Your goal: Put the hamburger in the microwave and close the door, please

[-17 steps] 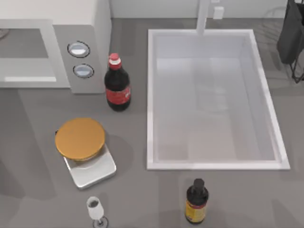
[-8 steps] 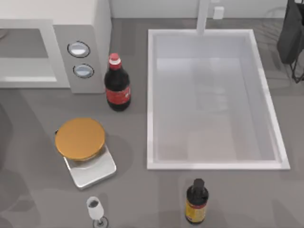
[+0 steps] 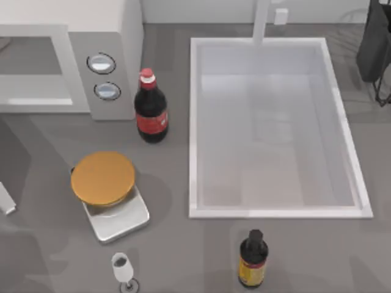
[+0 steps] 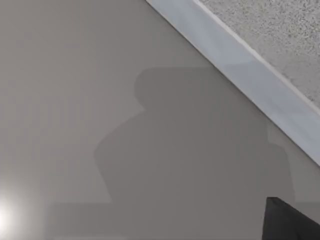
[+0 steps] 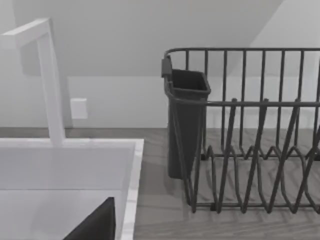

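The hamburger point(image 3: 102, 177), a round golden-orange disc, lies on a square silver tray point(image 3: 122, 220) at the table's front left. Behind it, at the back left, stands the white microwave point(image 3: 125, 24) with two round dials point(image 3: 101, 63). Its open front, a white frame around a grey inside, runs off the left border; the door is swung open. The white edge of the microwave door point(image 3: 5, 199) pokes in at the table's left edge, well left of the hamburger. A dark corner of my left gripper point(image 4: 287, 220) hangs over bare grey surface. My right gripper point(image 5: 95, 225) is near the sink's back corner.
A cola bottle point(image 3: 150, 107) stands right of the microwave. The white sink basin point(image 3: 195, 122) takes up the middle and right, with a tap post point(image 5: 50, 80) behind. A dark bottle point(image 3: 252, 259) and a small glass point(image 3: 122, 267) stand near the front edge. A dark dish rack point(image 5: 250, 150) is at the back right.
The white edge of the microwave door has come into view at the table's left edge, and the shadows on the left side have shifted. The hamburger and the other things have not moved.
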